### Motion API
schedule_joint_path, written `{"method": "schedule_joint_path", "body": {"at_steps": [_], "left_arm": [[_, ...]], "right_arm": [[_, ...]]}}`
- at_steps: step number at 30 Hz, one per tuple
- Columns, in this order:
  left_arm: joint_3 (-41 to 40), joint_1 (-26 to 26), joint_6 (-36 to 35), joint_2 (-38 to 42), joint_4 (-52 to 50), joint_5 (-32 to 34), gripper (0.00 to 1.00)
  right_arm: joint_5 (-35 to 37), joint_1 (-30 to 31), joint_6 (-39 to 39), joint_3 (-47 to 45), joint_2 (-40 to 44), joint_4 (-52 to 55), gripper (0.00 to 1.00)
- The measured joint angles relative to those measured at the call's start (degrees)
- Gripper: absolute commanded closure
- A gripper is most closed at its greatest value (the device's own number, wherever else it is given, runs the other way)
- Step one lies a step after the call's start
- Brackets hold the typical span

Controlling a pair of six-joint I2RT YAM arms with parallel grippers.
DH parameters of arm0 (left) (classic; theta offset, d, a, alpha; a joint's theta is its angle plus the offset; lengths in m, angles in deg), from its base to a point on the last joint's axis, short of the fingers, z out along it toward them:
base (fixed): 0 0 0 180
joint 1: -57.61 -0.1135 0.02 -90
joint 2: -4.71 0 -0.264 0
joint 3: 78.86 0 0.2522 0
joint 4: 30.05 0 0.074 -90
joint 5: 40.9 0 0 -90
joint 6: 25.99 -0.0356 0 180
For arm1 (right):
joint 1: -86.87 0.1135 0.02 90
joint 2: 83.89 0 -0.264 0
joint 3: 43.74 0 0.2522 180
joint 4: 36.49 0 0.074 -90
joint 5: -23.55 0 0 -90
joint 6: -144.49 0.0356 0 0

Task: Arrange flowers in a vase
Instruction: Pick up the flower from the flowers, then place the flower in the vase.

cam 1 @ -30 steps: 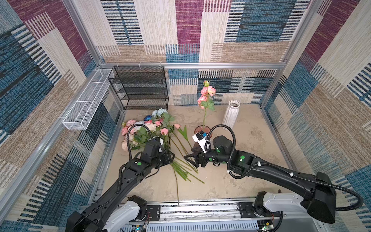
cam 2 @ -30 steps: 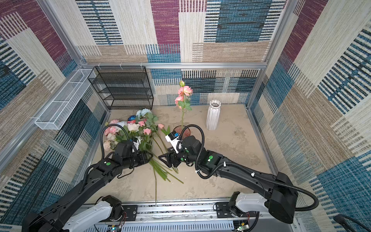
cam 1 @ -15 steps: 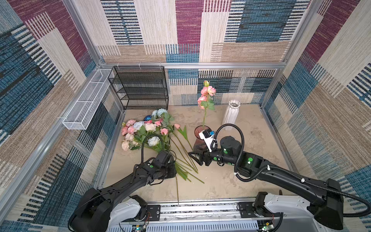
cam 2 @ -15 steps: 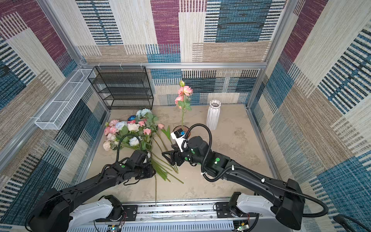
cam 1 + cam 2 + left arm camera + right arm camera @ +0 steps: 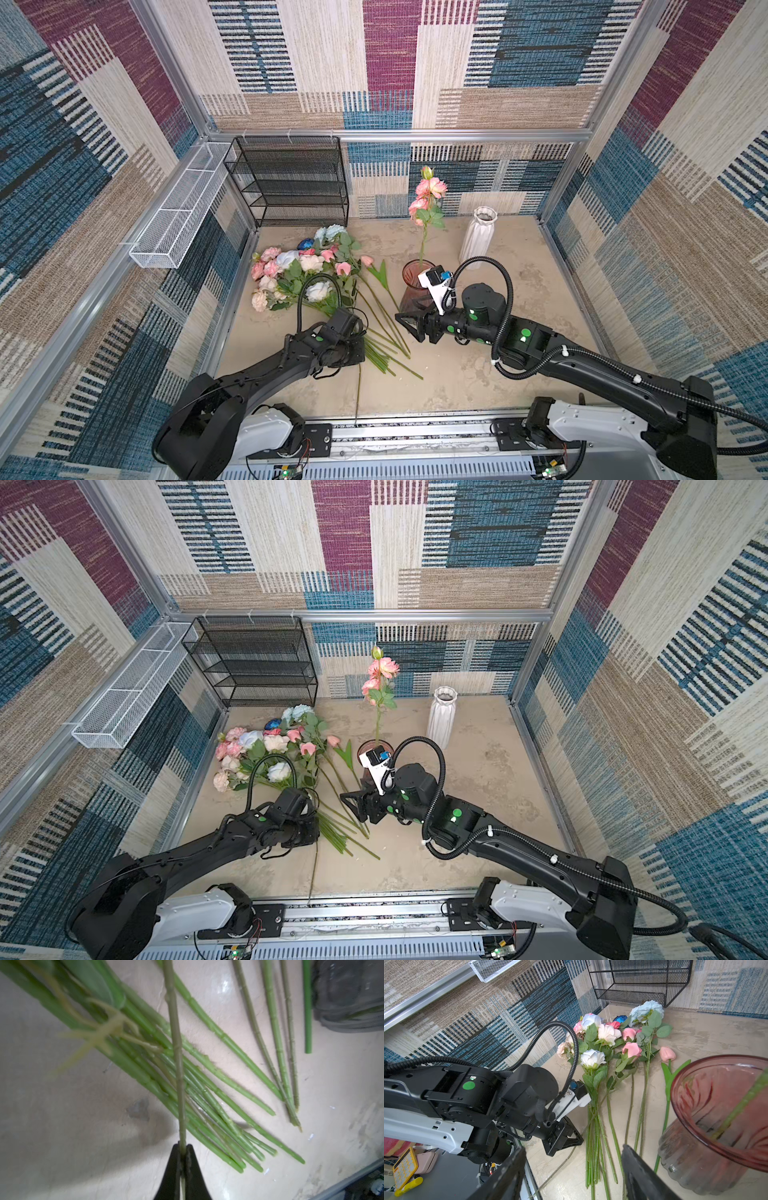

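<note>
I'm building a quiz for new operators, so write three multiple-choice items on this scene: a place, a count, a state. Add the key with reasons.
1. The upright pink flower stands in: A. the white vase; B. the pink glass vase; C. nothing, it lies flat.
2. Vases on the table: A. two; B. three; C. one.
3. The left fingers are: A. wide open; B. shut on a vase; C. shut on a thin stem.
Key: 1 B, its stem rises from that vase's mouth. 2 A, only the white and pink ones show. 3 C, the left wrist view shows the stem pinched.
</note>
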Motion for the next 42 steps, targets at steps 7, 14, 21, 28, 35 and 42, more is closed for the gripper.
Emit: {"method": "schedule_joint_path", "body": {"at_steps": [7,14,21,28,35,42], "left_arm": [[6.2,0.0,-1.6,11.7,-5.6,3.9,1.00],[16.2,0.0,-6.1,20.7,-9.0,7.7,1.00],[18.8,0.0,-12.9,27.2,-3.9,1.0,1.00],[18.8,0.0,-16.2,30.0,4.9,-14.1,1.00],[18.8,0.0,-16.1,28.4,10.2,-26.7,1.00],[18.6,0.0,-16.1,27.3,11.6,-31.4,1.00]], "right_arm": [[1.5,0.0,0.0,0.4,1.4,0.7,0.25],[1.6,0.0,-1.3,3.4,4.0,0.6,0.20],[-2.3,0.0,-4.0,12.3,1.9,-1.2,0.15],[-10.9,0.0,-4.3,23.0,-7.3,-2.6,0.15],[-17.3,0.0,-4.5,28.5,-12.2,-3.3,0.20],[-18.6,-0.1,-4.7,30.5,-13.7,-3.3,0.75]]}}
